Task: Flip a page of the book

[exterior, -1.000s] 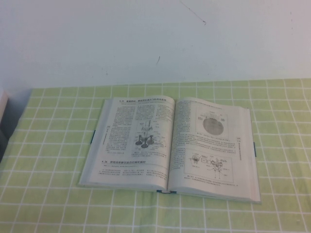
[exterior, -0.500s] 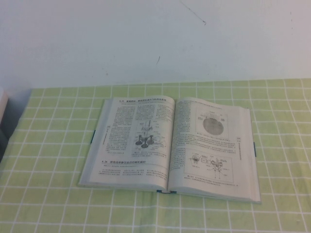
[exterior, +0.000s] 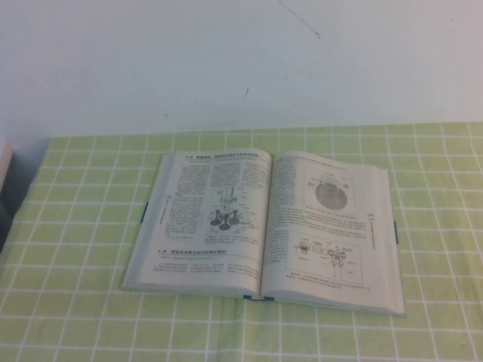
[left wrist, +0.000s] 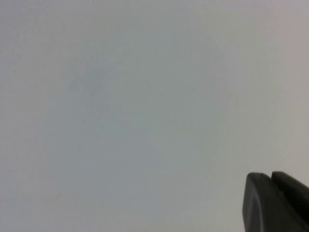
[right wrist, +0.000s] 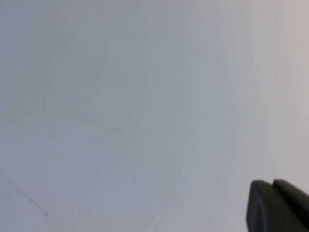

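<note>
The book (exterior: 263,249) lies open and flat on the green checked tablecloth in the high view, its teal-blue cover edges showing at the sides. The page (exterior: 332,226) with the round grey diagram and a smaller mechanical drawing is the right-hand leaf, lying flat. The left-hand leaf (exterior: 207,219) shows an upright valve-like drawing. Neither arm shows in the high view. My left gripper (left wrist: 271,177) faces a blank white wall, fingertips together and empty. My right gripper (right wrist: 272,184) also faces the white wall, fingertips together and empty.
The tablecloth (exterior: 90,302) covers the table on all sides of the book. A white wall (exterior: 241,60) rises behind the table. A white and dark object (exterior: 4,188) stands at the far left edge.
</note>
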